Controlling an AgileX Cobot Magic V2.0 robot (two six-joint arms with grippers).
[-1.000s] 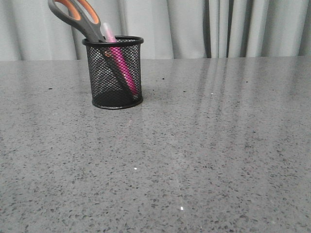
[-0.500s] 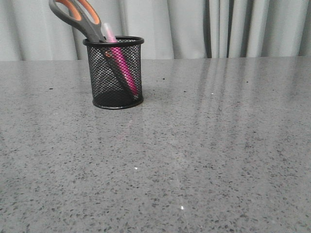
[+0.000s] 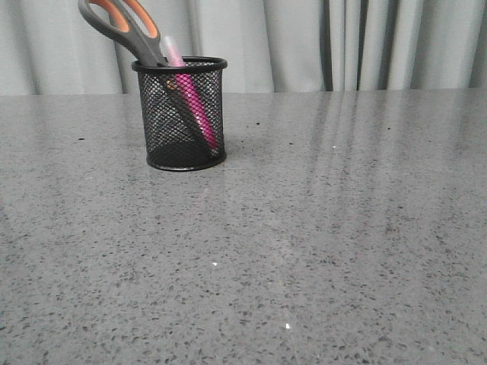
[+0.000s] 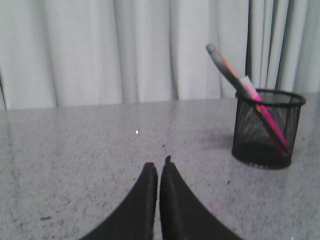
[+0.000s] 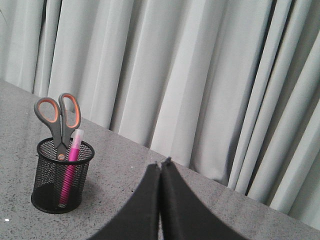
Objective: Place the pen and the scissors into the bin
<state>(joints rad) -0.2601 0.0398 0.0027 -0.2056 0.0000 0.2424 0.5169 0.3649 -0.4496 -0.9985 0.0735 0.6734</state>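
Observation:
The black mesh bin (image 3: 183, 114) stands on the grey table left of centre in the front view. Inside it lean the pink pen (image 3: 192, 103) and the scissors (image 3: 125, 29), blades down, grey and orange handles sticking out above the rim. The bin (image 4: 266, 129) with the pen (image 4: 265, 112) and scissors (image 4: 226, 67) shows in the left wrist view, well away from my left gripper (image 4: 158, 164), which is shut and empty. In the right wrist view the bin (image 5: 61, 176), pen (image 5: 71, 165) and scissors (image 5: 59, 115) stand apart from my right gripper (image 5: 160, 163), shut and empty too.
A speckled grey table (image 3: 319, 228) stretches across the front view. Pale pleated curtains (image 3: 342, 42) hang behind its far edge. Neither arm shows in the front view.
Everything sits a few pixels further right in the front view than a second ago; the bin has not moved on the table.

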